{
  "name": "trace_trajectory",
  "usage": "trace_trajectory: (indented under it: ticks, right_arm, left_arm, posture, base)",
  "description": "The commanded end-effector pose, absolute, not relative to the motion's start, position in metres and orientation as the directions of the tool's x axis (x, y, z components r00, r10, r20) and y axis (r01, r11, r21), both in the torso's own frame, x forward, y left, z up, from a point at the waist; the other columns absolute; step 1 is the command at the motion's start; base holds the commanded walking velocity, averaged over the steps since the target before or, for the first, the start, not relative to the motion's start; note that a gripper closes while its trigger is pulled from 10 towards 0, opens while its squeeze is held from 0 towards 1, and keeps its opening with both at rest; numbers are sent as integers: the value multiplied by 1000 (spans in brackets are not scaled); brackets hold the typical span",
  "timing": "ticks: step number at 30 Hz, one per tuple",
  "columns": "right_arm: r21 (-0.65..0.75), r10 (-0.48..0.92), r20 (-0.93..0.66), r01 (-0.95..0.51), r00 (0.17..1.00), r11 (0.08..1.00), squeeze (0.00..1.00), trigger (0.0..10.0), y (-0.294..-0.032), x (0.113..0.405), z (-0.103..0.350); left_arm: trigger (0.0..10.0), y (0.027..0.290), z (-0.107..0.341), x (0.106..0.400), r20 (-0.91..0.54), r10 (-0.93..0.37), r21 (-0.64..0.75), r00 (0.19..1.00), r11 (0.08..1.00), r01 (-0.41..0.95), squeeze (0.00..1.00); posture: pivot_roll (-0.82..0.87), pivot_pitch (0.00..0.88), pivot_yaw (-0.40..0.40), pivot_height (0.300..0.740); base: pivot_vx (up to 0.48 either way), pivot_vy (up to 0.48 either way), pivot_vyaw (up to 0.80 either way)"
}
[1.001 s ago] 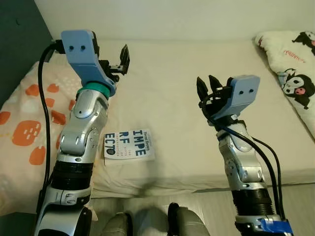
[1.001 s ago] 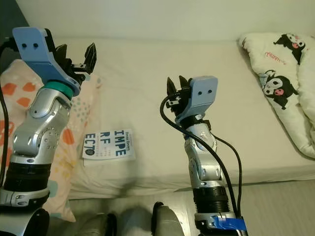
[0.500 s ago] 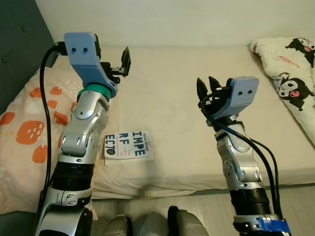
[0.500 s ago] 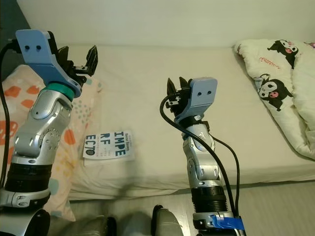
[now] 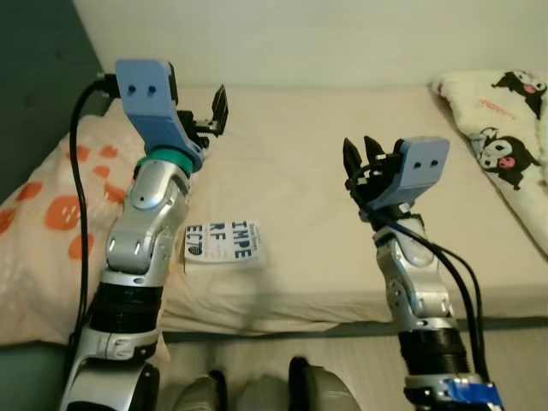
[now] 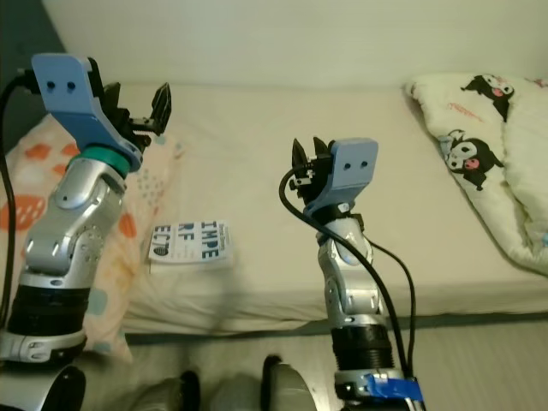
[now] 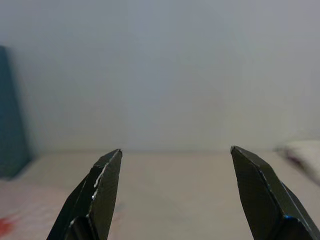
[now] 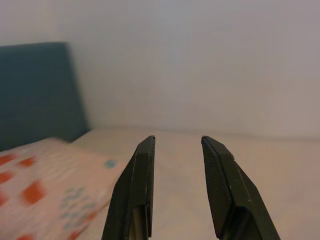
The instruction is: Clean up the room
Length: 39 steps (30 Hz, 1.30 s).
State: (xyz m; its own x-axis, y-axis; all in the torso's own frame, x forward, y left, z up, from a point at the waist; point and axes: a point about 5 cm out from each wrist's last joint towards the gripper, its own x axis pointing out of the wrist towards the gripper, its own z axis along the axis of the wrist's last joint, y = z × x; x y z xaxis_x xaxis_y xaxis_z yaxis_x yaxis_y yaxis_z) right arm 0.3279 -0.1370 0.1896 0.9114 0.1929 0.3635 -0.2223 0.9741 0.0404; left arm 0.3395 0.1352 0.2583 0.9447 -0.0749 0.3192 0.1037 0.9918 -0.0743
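Facing a beige bed [image 5: 300,171], book [image 5: 224,242] near pillow [image 5: 51,223], left gripper [image 7: 175,192] spread, right gripper [image 8: 177,185] slightly parted

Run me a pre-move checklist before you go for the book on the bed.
1. Book located, flat near the bed's front edge, cover up: ok.
2. Left gripper open and holding nothing: ok.
3. Right gripper holding nothing, fingers slightly apart: ok.
4. Either gripper down at the book: not ok, both are raised above the mattress.
5. Nothing lying on the book: ok.
6. Pillow clear of the book: cannot tell, left arm hides that edge.
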Motion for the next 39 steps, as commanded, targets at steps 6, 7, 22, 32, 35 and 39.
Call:
trace_trajectory:
  ticks: [6, 7, 22, 32, 35, 39]
  right_arm:
    - [38, 192, 323, -216, 927, 976, 0, 10000, -137, 325, 174]
    - [39, 191, 320, -214, 928, 976, 0, 10000, -137, 325, 173]
    - [31, 202, 251, -216, 947, 976, 0, 10000, -129, 321, 149]
    - [-36, 246, 167, -243, 955, 969, 0, 10000, -118, 317, 123]
    - [-32, 258, 137, -256, 956, 966, 0, 10000, -114, 316, 114]
    - [-27, 268, 104, -266, 958, 963, 0, 10000, -110, 313, 104]
  left_arm:
    - [10000, 132, 244, 337, 291, -100, -3, 952, 994, 106, 0]
    - [10000, 132, 242, 337, 288, -101, -2, 952, 994, 106, 0]
    - [10000, 134, 219, 334, 231, -112, 47, 966, 993, 104, 0]
    - [10000, 132, 172, 324, 145, -157, 228, 977, 966, 121, 0]
    - [10000, 133, 155, 319, 109, -163, 276, 981, 953, 127, 0]
    - [10000, 135, 129, 312, 25, -168, 293, 985, 944, 154, 0]
  posture:
    - [-58, 32, 29, 720]
    - [-58, 32, 29, 720]
    - [-55, 41, 30, 720]
    - [-57, 51, 37, 720]
    - [-56, 53, 41, 720]
    - [-58, 55, 48, 720]
  base:
    - [-312, 0, 0]
    - [-311, 0, 0]
    - [-313, 0, 0]
    - [-297, 0, 0]
    - [-92, 0, 0]
    - [0, 0, 0]
